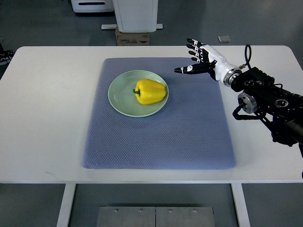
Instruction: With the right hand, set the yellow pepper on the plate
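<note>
Even, bright overhead light; sharp frame.

White table (47, 118) reads near-clipped but shows no hard glare spot. Shadows are soft and short: a faint rim under the mat (161, 142) at its near edge, a small one beside the yellow pepper (150, 91) on the plate (120, 97). No motion blur. Slight barrel bend along the table's far edge. Floor past it is darker.

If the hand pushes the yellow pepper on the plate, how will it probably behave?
The yellow pepper lies on its side with its stem toward the left, so its rounded, lobed body would probably rock or roll a little rather than slide. Its glossy skin looks smooth, perhaps slippery for fingers. The pale green plate has a raised rim, which may stop it.
</note>
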Controlling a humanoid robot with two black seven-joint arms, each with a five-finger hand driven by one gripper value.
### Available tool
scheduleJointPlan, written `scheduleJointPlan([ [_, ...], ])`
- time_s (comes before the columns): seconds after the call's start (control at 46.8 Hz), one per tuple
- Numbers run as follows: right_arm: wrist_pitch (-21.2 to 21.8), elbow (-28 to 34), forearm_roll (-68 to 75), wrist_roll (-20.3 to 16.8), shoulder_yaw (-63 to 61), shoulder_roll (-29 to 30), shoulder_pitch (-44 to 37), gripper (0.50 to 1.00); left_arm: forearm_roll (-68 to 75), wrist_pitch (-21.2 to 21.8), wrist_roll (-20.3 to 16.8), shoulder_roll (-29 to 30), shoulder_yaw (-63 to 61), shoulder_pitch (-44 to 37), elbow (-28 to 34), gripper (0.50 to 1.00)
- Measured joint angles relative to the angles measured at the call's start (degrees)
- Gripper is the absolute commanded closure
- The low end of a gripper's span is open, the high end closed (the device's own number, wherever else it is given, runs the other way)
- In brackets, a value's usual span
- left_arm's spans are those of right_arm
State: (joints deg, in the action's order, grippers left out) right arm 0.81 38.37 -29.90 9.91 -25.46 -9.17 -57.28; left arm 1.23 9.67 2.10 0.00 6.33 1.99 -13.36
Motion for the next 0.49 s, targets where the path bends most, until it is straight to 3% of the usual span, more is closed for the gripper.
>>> scheduleJointPlan([
  [0.192, -4.6, -0.1, 5.5, 3.5, -1.2, -0.3, 2.9, 0.5, 0.0, 0.0, 0.0, 0.0, 0.0, 0.0, 0.0, 0.5],
  [0.491, -6.8, -0.2, 13.1, 8.2, -5.4, -0.9, 5.8, 0.5, 0.0, 0.0, 0.0, 0.0, 0.0, 0.0, 0.0, 0.5],
])
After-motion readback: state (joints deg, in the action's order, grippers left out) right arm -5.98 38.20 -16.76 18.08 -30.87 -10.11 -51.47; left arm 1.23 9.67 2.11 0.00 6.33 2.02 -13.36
